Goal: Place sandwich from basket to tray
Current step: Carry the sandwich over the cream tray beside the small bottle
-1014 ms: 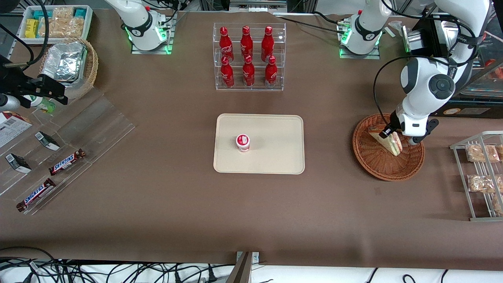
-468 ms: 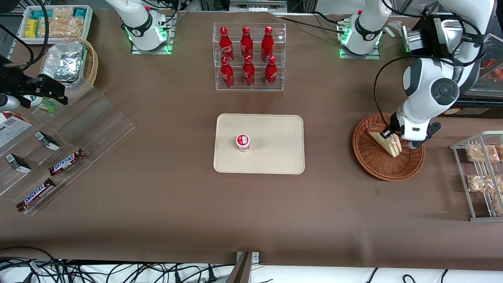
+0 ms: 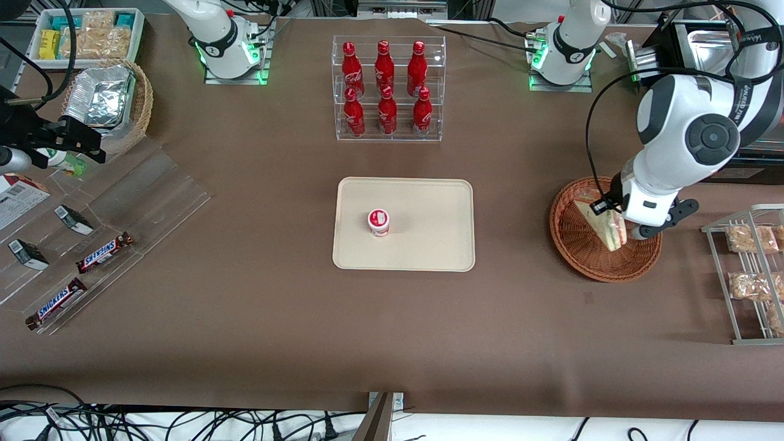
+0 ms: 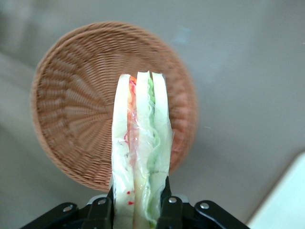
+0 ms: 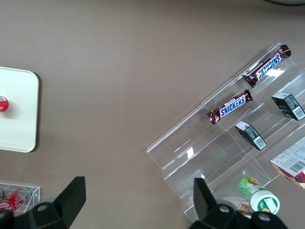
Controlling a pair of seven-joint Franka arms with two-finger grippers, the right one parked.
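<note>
My left gripper (image 3: 615,214) is shut on the wrapped wedge sandwich (image 3: 605,226) and holds it lifted above the round reddish-brown wicker basket (image 3: 582,254). In the left wrist view the sandwich (image 4: 140,148) stands on edge between my two black fingers (image 4: 103,210), with pale bread and green, red and pink layers showing, and the basket (image 4: 76,114) lies below it with nothing in it. The cream-beige tray (image 3: 429,245) lies at the table's middle, toward the parked arm from the basket; a corner of it shows in the left wrist view (image 4: 286,202).
A small red-and-white cup (image 3: 378,222) stands on the tray. A clear rack of red bottles (image 3: 387,89) stands farther from the camera than the tray. A wire rack of bagged pastries (image 3: 750,269) stands beside the basket at the working arm's end. Snickers bars (image 3: 104,252) lie at the parked arm's end.
My gripper has risen with the sandwich, lifting it off the basket floor. The arm's elbow has swung up and toward the working arm's end.
</note>
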